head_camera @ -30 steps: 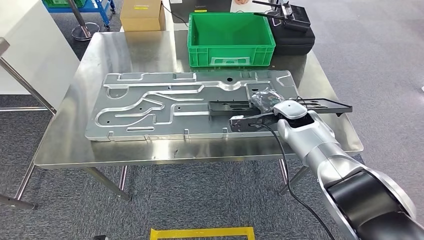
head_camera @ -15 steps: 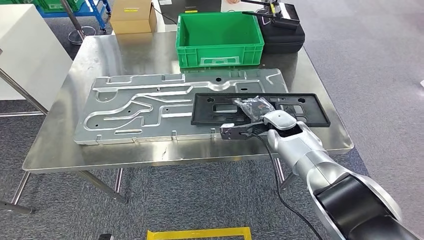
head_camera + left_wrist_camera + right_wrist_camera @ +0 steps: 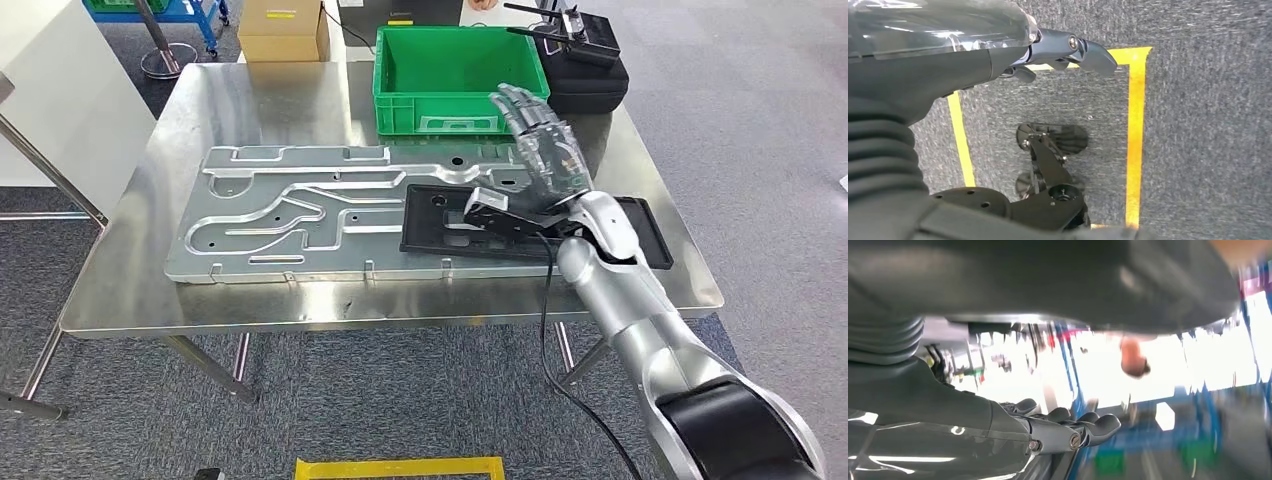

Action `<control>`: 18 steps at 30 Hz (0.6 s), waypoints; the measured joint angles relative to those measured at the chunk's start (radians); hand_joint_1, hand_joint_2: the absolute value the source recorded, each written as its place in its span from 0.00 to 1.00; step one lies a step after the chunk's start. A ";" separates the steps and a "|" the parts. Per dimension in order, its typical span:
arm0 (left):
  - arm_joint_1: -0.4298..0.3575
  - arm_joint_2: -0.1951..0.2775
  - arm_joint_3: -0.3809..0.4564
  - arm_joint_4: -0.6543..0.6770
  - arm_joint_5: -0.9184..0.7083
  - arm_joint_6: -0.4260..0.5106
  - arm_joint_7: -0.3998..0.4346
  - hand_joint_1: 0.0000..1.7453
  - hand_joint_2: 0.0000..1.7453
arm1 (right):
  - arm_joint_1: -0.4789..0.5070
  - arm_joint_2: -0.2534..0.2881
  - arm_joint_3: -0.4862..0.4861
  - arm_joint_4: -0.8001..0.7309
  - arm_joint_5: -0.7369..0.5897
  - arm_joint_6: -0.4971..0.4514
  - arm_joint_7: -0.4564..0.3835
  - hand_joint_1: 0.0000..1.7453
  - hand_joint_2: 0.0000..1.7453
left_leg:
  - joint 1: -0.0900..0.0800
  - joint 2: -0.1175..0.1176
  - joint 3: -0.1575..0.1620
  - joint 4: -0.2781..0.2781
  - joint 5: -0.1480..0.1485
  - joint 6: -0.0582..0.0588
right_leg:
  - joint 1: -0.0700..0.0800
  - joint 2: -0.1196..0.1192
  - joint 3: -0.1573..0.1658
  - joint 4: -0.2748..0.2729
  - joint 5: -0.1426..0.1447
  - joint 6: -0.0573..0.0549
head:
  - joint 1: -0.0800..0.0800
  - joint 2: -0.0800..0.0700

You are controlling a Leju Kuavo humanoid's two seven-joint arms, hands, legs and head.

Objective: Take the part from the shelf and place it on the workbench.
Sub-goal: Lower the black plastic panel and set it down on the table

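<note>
Rt hand (image 3: 545,150) lifted off part (image 3: 440,222).

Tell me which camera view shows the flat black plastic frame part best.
The head view: the flat black plastic frame part lies on the steel table, outline partly visible. The left wrist view faces floor; the right wrist view is blurred background.

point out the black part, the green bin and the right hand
black part (image 3: 432,218), head view, on its left end, lying flat on the workbench.
green bin (image 3: 400,108), head view, on its front wall.
right hand (image 3: 545,150), head view, on the raised open palm.
</note>
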 joint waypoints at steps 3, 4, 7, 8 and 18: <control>0.007 -0.003 0.010 0.000 0.014 -0.013 -0.023 0.00 0.00 | 0.108 -0.087 -0.098 -0.221 -0.061 -0.081 -0.006 0.00 0.00 | -0.004 -0.008 0.000 0.004 -0.005 -0.009 | 0.009 -0.007 0.060 -0.129 0.036 -0.011 | -0.001 0.000; 0.011 -0.004 0.016 0.000 0.020 -0.017 -0.029 0.00 0.00 | 0.152 -0.117 -0.138 -0.288 -0.081 -0.109 -0.006 0.00 0.00 | -0.005 -0.010 0.001 0.002 -0.006 -0.014 | 0.012 -0.007 0.063 -0.131 0.035 -0.015 | -0.001 0.000; 0.026 -0.006 0.033 0.000 0.033 -0.020 -0.038 0.00 0.00 | 0.329 -0.197 -0.292 -0.483 -0.134 -0.171 -0.022 0.00 0.00 | -0.006 -0.002 0.004 0.017 -0.029 -0.027 | 0.005 -0.012 0.081 -0.148 0.036 -0.028 | -0.002 0.000; 0.030 -0.008 0.040 0.000 0.036 -0.020 -0.039 0.00 0.00 | 0.402 -0.215 -0.360 -0.544 -0.162 -0.184 -0.039 0.00 0.00 | -0.006 0.004 -0.008 0.054 -0.057 -0.029 | 0.002 -0.016 0.088 -0.153 0.037 -0.033 | -0.002 0.000; 0.051 -0.016 0.103 0.001 0.045 0.011 -0.014 0.00 0.00 | 0.972 -0.162 -1.092 -0.760 -0.284 -0.046 -0.207 0.00 0.00 | -0.009 0.006 0.071 -0.004 -0.065 -0.013 | 0.009 -0.019 0.085 -0.141 0.035 -0.027 | -0.002 0.000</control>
